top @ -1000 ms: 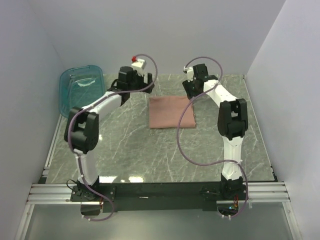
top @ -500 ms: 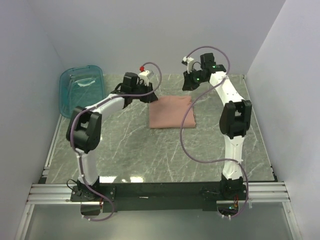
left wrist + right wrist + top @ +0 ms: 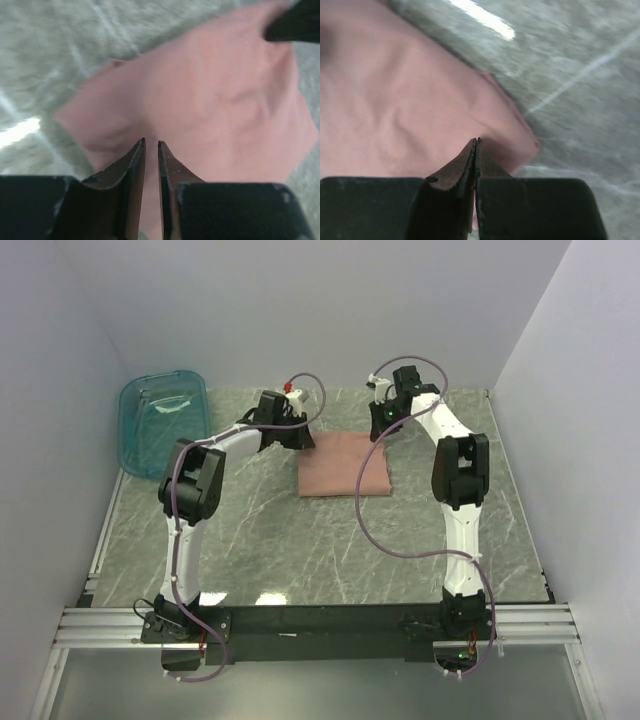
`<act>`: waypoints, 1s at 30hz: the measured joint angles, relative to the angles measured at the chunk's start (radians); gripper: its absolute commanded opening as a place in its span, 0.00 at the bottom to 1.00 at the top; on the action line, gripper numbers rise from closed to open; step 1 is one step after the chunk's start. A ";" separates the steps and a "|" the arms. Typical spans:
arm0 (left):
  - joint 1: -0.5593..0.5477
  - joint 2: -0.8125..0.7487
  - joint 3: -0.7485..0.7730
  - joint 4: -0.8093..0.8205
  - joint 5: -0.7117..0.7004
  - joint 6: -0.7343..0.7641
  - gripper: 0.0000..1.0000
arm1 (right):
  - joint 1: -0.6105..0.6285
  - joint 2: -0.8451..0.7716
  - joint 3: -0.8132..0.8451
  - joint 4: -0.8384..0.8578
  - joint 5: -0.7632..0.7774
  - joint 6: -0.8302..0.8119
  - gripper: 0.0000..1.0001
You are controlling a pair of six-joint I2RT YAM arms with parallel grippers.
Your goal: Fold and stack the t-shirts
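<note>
From above, the dusty-pink cotton t-shirt (image 3: 343, 465) lies folded into a flat rectangle on the grey-green marbled table (image 3: 260, 530), towards its far side and between the two arms. Only plain pink cloth faces up. The left gripper (image 3: 287, 432) is down at the shirt's far left corner and the right gripper (image 3: 384, 422) at its far right corner. From that height both sets of black fingertips look very small, so I cannot tell there how the jaws stand or whether they touch the fabric. The wrist cameras fill that in, though both are blurred. The left wrist view shows its two fingers a thin slit apart, tips over the pink cloth near a corner, with nothing I can make out caught between them. A black shape (image 3: 295, 25) is cut off by that view's upper right corner, too little of it showing to name. The right wrist view shows its fingers pressed fully together, tips over the shirt's edge beside a rounded corner. Whether they pinch a fold I cannot tell. The translucent teal plastic bin (image 3: 160, 420) shows only from above, at the far left against the wall, well apart from the shirt.
</note>
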 measured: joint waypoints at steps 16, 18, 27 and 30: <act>0.063 0.101 0.132 0.002 -0.221 -0.069 0.31 | -0.084 -0.002 -0.013 0.031 0.175 0.053 0.11; 0.061 0.096 0.124 0.027 -0.235 -0.069 0.39 | -0.095 -0.016 -0.030 0.042 0.168 0.050 0.16; 0.061 -0.340 -0.238 0.206 -0.297 -0.016 0.91 | -0.184 -0.366 -0.418 0.118 -0.138 0.024 0.70; 0.067 -0.533 -0.291 0.255 -0.302 -0.023 0.95 | -0.163 -0.444 -0.518 0.205 -0.180 0.098 0.78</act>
